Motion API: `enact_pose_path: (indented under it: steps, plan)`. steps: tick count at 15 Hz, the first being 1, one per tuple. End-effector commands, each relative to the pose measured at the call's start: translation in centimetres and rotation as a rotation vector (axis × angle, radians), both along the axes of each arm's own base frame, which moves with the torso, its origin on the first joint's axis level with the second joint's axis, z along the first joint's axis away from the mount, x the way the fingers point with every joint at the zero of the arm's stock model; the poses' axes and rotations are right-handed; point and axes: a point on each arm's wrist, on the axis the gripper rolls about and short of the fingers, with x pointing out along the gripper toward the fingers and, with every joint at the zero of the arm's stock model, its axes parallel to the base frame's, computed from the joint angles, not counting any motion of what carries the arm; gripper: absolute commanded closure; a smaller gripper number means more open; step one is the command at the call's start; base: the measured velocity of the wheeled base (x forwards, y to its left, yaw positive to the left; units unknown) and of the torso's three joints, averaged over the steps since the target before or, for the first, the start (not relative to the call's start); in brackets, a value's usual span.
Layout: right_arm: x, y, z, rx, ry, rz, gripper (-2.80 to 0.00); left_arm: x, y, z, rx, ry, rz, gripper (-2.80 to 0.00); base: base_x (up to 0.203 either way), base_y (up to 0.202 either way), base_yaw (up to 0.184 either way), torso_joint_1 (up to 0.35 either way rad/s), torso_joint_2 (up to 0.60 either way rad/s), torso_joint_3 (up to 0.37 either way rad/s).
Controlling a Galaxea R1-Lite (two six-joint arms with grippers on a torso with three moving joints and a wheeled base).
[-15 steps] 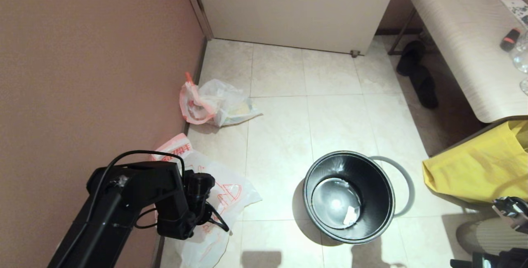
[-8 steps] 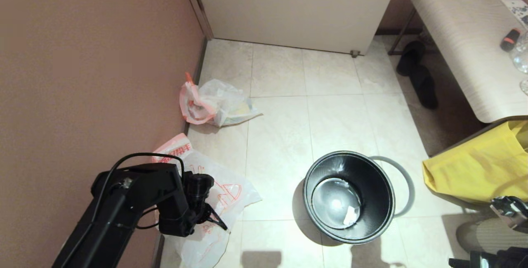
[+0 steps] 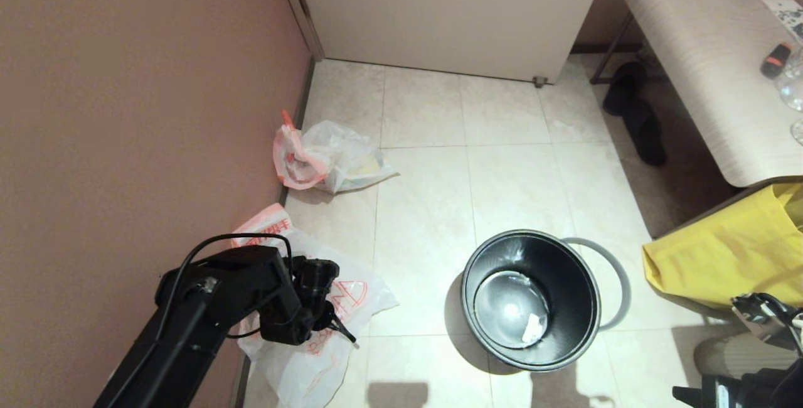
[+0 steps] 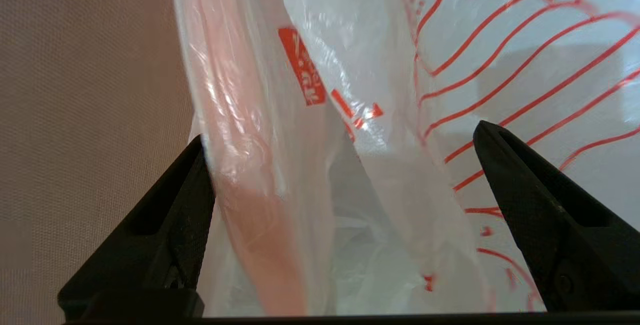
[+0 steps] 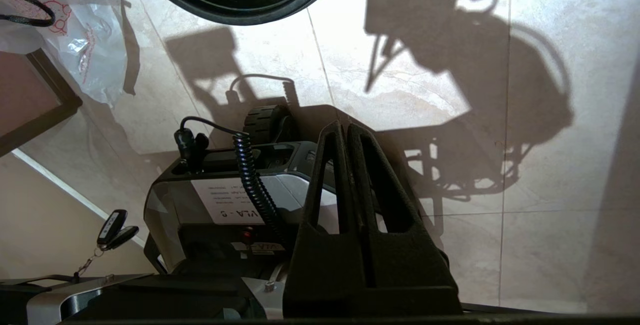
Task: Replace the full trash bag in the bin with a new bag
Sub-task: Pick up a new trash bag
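Two wide-open fingers of the left gripper [image 4: 340,135] straddle the new bag [image 3: 326,326] flat on the floor by the wall, nothing gripped; close on its pink handle fold [image 4: 240,165], not the smooth printed panel

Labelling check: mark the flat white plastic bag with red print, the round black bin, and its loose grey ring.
new bag [image 3: 351,295], head view, printed panel.
bin [image 3: 568,276], head view, inner wall.
grey ring [image 3: 621,279], head view, exposed arc.

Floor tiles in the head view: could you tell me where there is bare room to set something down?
The widest bare tiles lie between the full trash bag, the bin and the door. A narrower strip runs between the new bag and the bin. It is crowded along the wall, where the open left gripper hangs over the new bag, and by the yellow bag.
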Motion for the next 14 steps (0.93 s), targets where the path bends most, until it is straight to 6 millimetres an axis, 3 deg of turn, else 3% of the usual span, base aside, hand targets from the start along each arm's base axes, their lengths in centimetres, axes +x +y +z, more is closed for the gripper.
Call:
enact_pose_path:
  steps: [1, 2, 5, 11, 14]
  plan:
    - [0.2, 0.1, -0.2, -0.003, 0.010, -0.003, 0.00, 0.1, 0.2, -0.7, 0.007, 0.021, 0.011, -2.80, 0.000, 0.000, 0.000, 0.000, 0.00, 0.000]
    - [0.5, 0.2, -0.2, 0.001, 0.003, -0.003, 0.00, 0.1, 0.2, -0.8, 0.011, 0.038, 0.011, 0.00, 0.000, 0.000, 0.000, 0.000, 0.00, 0.000]
    - [1.0, 0.5, -0.6, 0.003, 0.002, -0.003, 0.00, 1.1, 0.2, -1.4, 0.017, 0.024, 0.026, 0.00, 0.000, 0.000, 0.000, 0.000, 0.00, 0.000]
    - [1.2, 0.6, -0.7, 0.016, -0.007, -0.003, 0.00, 1.1, 0.0, -1.1, 0.023, 0.028, 0.029, 0.00, 0.000, 0.000, 0.000, 0.000, 0.00, 0.000]
    - [2.7, 1.5, -0.4, 0.117, -0.073, 0.058, 0.00, 1.0, -1.6, 2.7, -0.004, -0.027, -0.024, 0.00, 0.000, 0.000, 0.000, 0.000, 0.00, 0.000]
